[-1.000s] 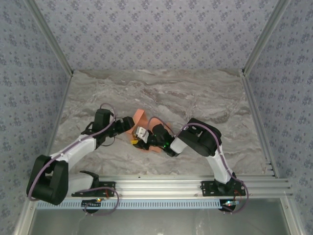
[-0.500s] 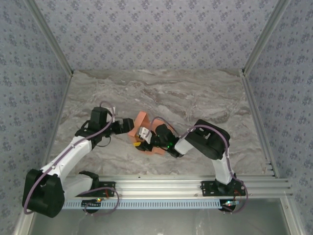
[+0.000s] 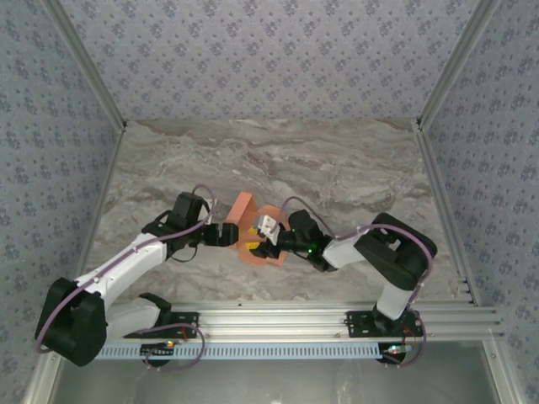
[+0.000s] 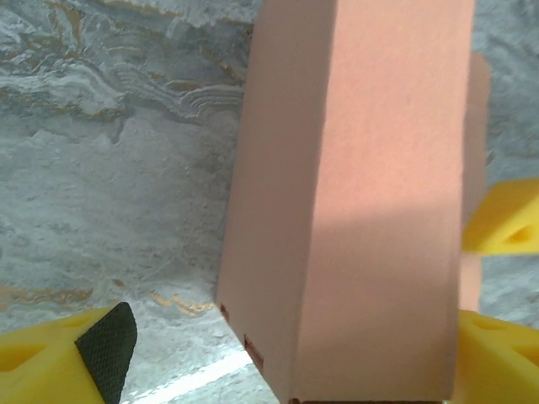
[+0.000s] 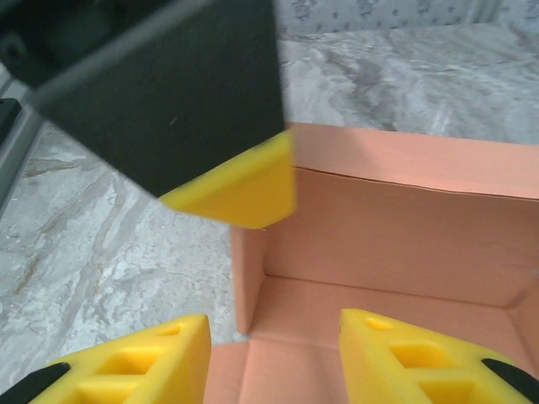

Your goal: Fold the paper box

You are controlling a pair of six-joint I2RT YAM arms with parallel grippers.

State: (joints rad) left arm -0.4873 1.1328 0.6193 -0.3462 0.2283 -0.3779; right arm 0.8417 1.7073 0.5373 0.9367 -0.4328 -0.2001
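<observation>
Top external view: you've got bright, even overhead light. Shadows under the arms on the table (image 3: 354, 177) are soft and short, with no glare. Focus is fine across the frame; the walls splay outward toward the edges, so expect wide-angle distortion.

Left wrist view: the paper box (image 4: 370, 210) sits too close to the lens and its edges are soft. Its upper face is well lit and a shadow band darkens the lower half. There's a thin bright glare streak on the marble at the bottom.

Right wrist view: a black-and-yellow finger (image 5: 194, 109) at upper left is heavily out of focus. The right gripper (image 5: 274, 337) is reasonably sharp. The box interior is evenly lit and its far wall is reasonably sharp.
</observation>
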